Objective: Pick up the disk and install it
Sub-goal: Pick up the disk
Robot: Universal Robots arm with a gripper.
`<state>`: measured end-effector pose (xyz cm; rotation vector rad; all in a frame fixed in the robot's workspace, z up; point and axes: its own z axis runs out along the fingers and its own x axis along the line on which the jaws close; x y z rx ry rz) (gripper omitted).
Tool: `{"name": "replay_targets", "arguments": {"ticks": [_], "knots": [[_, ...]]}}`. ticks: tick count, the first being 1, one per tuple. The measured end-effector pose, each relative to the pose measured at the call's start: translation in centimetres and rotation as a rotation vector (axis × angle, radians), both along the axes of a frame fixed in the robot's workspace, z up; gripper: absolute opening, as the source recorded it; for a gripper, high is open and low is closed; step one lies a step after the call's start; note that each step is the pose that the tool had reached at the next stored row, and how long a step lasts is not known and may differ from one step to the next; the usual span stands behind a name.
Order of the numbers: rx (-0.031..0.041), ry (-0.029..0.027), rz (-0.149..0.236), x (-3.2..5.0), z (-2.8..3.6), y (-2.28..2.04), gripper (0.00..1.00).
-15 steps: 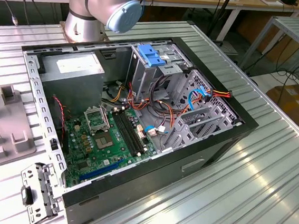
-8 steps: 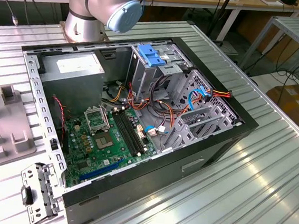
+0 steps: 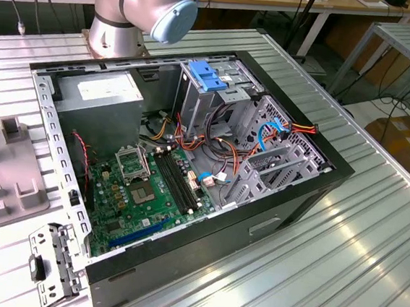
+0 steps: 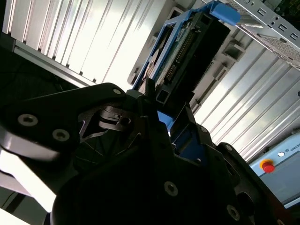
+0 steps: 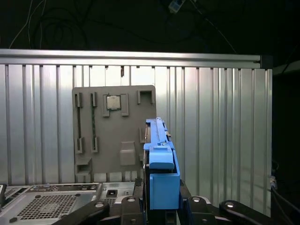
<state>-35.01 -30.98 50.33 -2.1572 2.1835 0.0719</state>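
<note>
1. Ribbed metal counter carries everything.
2. Open black computer case lies on its side on the counter, lid off, insides up.
3. My arm stands at the counter's far edge, behind the case.
4. Inside the case, toward the exterior view's left: grey power-supply box with a white sticker; print too small to read.
5. Green motherboard lies flat on the case floor, just beside the power-supply box.
6. Metal cage stands at the far side of the case with a blue bracket on top.
7. Second cage sits toward the exterior view's right; a blue cable and a red-yellow cable bundle run over it.
8. Grey fixture plate lies on the counter outside the case and holds a small square chip in one of its slots.
9. The disk is in my claw, outside the case, edge-on in both wrist views: blue side rail and connector row showing.
10. Claw is clamped on the disk, a finger on each flat side.
11. Red button on a grey box past the counter's edge; its lettering is unreadable.
</note>
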Motion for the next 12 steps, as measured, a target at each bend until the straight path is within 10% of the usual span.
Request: {"name": "replay_targets", "arguments": {"ticks": [12], "knots": [[0.0,0.0,0.0,0.99,0.0,-0.24,0.37]]}}
